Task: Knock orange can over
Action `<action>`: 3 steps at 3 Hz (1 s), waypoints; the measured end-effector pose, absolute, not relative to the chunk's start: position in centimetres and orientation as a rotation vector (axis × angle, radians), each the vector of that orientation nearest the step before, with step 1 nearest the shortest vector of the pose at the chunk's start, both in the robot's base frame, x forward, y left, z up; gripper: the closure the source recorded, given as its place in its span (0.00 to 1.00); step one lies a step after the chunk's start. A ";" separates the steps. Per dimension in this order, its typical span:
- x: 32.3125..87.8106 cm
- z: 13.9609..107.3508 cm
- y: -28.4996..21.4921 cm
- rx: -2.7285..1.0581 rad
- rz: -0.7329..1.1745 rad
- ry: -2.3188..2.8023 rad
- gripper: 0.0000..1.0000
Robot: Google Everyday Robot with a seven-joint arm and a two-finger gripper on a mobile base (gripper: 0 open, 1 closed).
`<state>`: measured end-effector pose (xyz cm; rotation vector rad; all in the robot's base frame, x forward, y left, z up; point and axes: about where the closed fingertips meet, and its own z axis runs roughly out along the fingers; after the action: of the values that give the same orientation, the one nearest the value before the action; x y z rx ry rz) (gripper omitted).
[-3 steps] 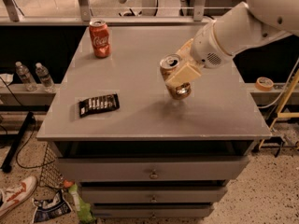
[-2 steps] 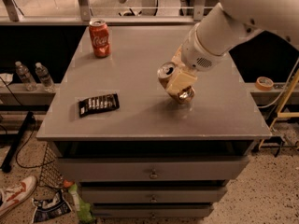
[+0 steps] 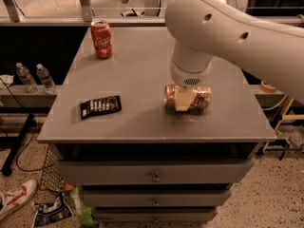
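Holding tipped orange can (image 3: pixel 203 99), gripper (image 3: pixel 183 100); cola can (image 3: pixel 101 39), wrapper (image 3: pixel 100 106) apart.

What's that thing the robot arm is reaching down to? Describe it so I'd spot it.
On the grey table, follow the white arm down to its gripper, front right of centre. In it lies the orange can, golden metal, on its side; the red cola can stands upright at the back left and the black snack packet is flat.

Gripper (image 3: pixel 183 99) holding orange can (image 3: pixel 202 99) hides can's mid; arm (image 3: pixel 228 27) cut off R.
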<state>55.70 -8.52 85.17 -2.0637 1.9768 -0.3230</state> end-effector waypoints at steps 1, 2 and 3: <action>55.8 84.2 -9.1 -2.121 -0.368 1.987 1.00; 55.8 84.3 -9.2 -2.117 -0.369 1.987 0.82; 55.7 84.3 -9.2 -2.116 -0.371 1.987 0.59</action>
<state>55.69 -9.23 84.34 -2.1164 1.9873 -0.3711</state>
